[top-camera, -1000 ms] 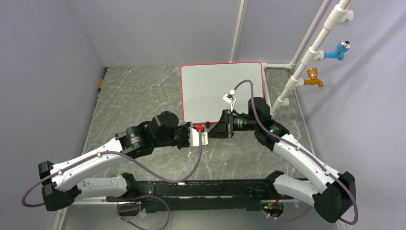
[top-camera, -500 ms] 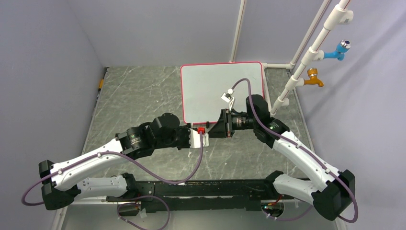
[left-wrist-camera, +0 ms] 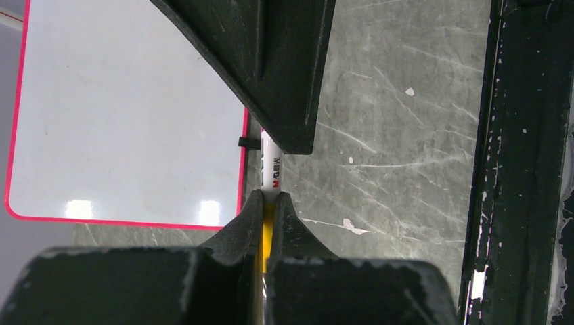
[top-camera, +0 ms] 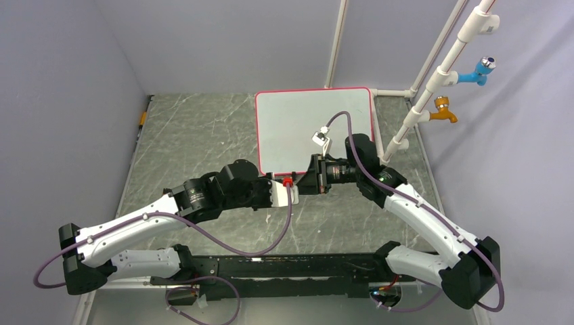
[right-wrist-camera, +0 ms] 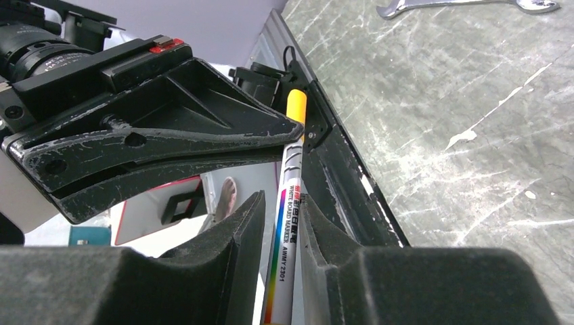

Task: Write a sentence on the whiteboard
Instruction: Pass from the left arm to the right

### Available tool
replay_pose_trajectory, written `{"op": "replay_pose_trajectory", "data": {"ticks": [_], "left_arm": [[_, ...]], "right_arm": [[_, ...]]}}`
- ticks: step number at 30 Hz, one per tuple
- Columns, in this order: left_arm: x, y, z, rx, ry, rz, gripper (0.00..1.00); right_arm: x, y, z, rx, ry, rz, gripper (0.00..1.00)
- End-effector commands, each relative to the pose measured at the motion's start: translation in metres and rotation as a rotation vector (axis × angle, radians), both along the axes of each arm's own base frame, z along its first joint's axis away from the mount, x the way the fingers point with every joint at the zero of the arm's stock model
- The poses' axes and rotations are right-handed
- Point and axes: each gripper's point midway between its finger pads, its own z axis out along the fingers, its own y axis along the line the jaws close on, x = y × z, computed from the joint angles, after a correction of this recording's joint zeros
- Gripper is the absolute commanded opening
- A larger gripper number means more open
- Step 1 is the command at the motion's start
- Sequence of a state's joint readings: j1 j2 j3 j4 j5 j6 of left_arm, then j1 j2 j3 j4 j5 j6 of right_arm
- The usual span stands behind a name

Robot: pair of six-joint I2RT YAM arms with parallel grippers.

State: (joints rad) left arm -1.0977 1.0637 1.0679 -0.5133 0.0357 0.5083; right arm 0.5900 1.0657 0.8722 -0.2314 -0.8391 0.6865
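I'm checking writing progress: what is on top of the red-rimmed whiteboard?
Nothing written shows on the flat white red-rimmed whiteboard. The black right arm and its purple cable cover its near right corner.

glossy smooth whiteboard [left-wrist-camera: 122, 115], matt veined stone-look table [left-wrist-camera: 406, 135], glossy plastic marker [right-wrist-camera: 288, 203].

Tabletop [top-camera: 196, 135]: dark grey-green stone-look slab with pale veins, scratches and a few white specks.
Walls [top-camera: 223, 40]: plain pale lavender panels on the left, back and right.
Pipe frame [top-camera: 433, 81]: white tubing with tee joints, slanting from the table's far right corner up to the top right.
Back pipe [top-camera: 336, 44]: white, upright against the back wall.
Blue tap [top-camera: 479, 70]: on the slanted pipe, the upper of two.
Orange tap [top-camera: 443, 108]: lower on the same pipe.
Wrench [right-wrist-camera: 467, 5]: silver, flat on the tabletop, cut by the top edge of the right wrist view.
Marker [right-wrist-camera: 288, 223]: white barrel, yellow end, rainbow strip, print "WHITE BOARD MARKER".
Yellow bit [top-camera: 143, 119]: at the table's left edge, too small to identify.
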Motion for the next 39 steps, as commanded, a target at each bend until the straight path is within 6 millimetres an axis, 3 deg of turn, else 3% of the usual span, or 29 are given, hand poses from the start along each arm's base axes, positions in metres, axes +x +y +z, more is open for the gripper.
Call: {"op": "replay_pose_trajectory", "data": {"ticks": [1, 25, 39], "left_arm": [[0.000, -0.005, 0.027, -0.077, -0.023, 0.004, 0.00], [0.003, -0.007, 0.023, -0.073, 0.000, 0.028, 0.00], [0.009, -0.008, 0.020, -0.067, 0.001, 0.064, 0.00]], "right_arm": [[0.006, 0.005, 0.019, 0.041, -0.057, -0.002, 0.27], [0.019, 0.012, 0.015, 0.045, -0.059, -0.042, 0.24], [0.017, 0.014, 0.010, 0.037, -0.050, -0.039, 0.15]]}}
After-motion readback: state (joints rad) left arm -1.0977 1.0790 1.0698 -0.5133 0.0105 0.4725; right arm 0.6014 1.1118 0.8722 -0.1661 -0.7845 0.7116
